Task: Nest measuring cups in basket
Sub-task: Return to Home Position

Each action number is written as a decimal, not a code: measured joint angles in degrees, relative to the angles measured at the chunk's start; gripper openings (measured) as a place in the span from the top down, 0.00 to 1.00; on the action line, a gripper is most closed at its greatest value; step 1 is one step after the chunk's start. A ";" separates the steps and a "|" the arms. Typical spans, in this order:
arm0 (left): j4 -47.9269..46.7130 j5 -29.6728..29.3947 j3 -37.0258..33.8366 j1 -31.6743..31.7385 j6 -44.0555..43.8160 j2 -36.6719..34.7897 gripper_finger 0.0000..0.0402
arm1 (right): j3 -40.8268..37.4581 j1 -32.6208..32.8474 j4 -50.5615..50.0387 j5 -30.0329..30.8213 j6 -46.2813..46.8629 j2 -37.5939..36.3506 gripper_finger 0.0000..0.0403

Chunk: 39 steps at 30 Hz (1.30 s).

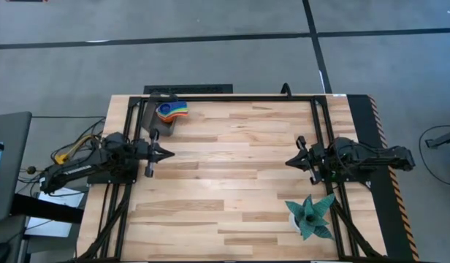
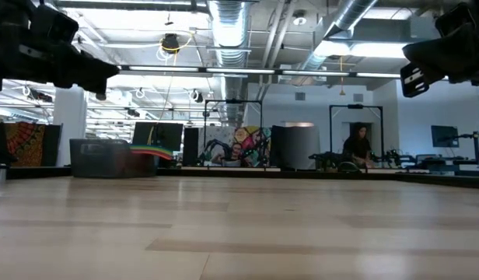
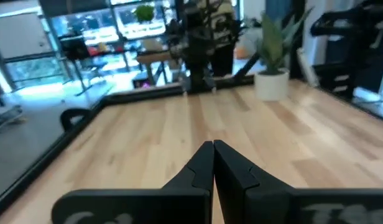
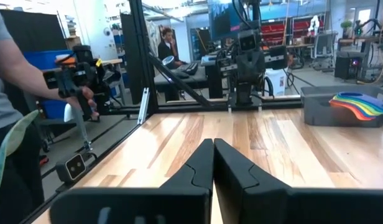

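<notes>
Several small plastic measuring cups (image 4: pixel 359 104), nested into one rainbow-coloured stack, sit inside the small dark grey rectangular basket (image 4: pixel 322 113). The basket stands at the far left corner of the light wooden table (image 1: pixel 232 190). The stack rises a little above the basket's rim, and blue, green, yellow, orange and red edges show; the exact count of cups cannot be told. The left gripper (image 1: pixel 169 154) hovers above the table near the basket, on its near side and apart from it. Its two dark fingers are pressed together and hold nothing. The right gripper (image 1: pixel 288 161) is well apart, over the right side of the table, its fingers also together and empty. A teal spiky plant in a white pot (image 1: pixel 310 216) stands near the right arm.
</notes>
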 joint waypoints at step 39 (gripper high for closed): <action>-3.93 -19.48 -0.20 0.00 -9.61 -0.01 1.00 | -0.02 0.00 -0.25 -0.01 0.00 0.03 0.92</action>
